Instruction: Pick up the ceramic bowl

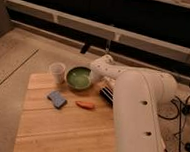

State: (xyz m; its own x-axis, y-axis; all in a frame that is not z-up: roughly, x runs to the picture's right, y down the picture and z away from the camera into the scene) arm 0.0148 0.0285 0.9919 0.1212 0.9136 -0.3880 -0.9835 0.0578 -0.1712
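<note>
The ceramic bowl (79, 77) is round and glossy green inside with a darker rim. It sits at the back of the wooden table (58, 130), right of the small whitish cup (57, 71). My white arm (136, 99) reaches in from the right. Its gripper (95, 74) is at the bowl's right rim, close against it. The arm hides the bowl's right edge.
A blue sponge (57, 99) and an orange carrot-like piece (85, 105) lie in front of the bowl. A dark object (106, 94) shows under the arm, right of the bowl. A dark wall with a pale ledge (82, 27) runs behind the table.
</note>
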